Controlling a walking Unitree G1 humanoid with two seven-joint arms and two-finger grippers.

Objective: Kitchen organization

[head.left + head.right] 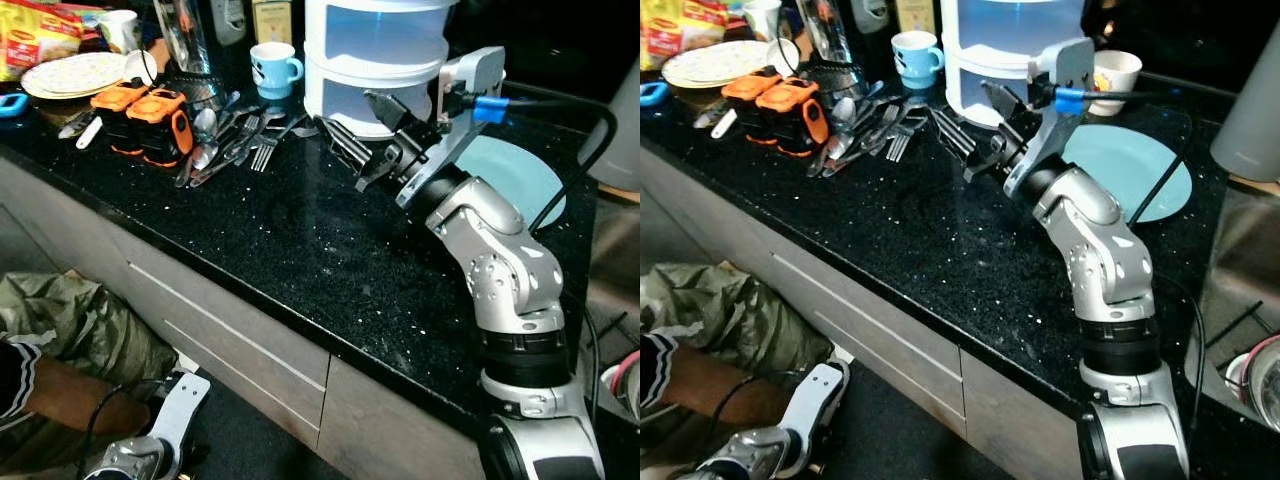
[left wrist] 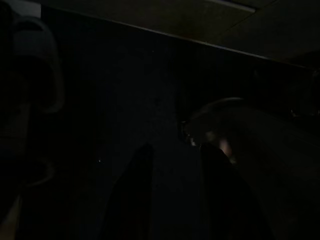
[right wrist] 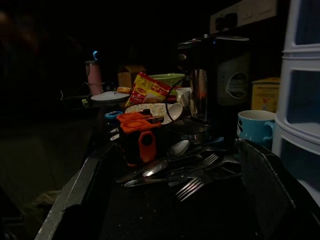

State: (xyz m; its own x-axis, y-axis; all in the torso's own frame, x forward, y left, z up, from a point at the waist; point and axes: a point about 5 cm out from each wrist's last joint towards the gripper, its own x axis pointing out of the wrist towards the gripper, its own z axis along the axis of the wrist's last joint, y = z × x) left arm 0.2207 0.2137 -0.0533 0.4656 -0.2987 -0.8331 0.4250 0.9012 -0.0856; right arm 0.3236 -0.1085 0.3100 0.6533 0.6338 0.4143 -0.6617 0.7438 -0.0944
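My right gripper (image 1: 346,112) hovers open over the black speckled counter (image 1: 300,240), its fingers pointing at a pile of forks and spoons (image 1: 232,135) a short way off. Nothing sits between the fingers. Just behind the gripper stands a white tiered drawer unit (image 1: 375,60), and a blue mug (image 1: 272,68) stands beside the cutlery. In the right wrist view the cutlery (image 3: 185,172) lies ahead between the two fingers (image 3: 265,192). My left gripper (image 2: 175,195) hangs low by the cabinet front, in the dark, fingers apart and holding nothing.
Two orange-and-black tools (image 1: 150,115) lie left of the cutlery, beside stacked plates (image 1: 75,72) and a yellow packet (image 1: 35,35). A pale blue plate (image 1: 525,175) lies behind my right arm. A person's arm (image 1: 60,395) is at the floor beside the drawers (image 1: 230,330).
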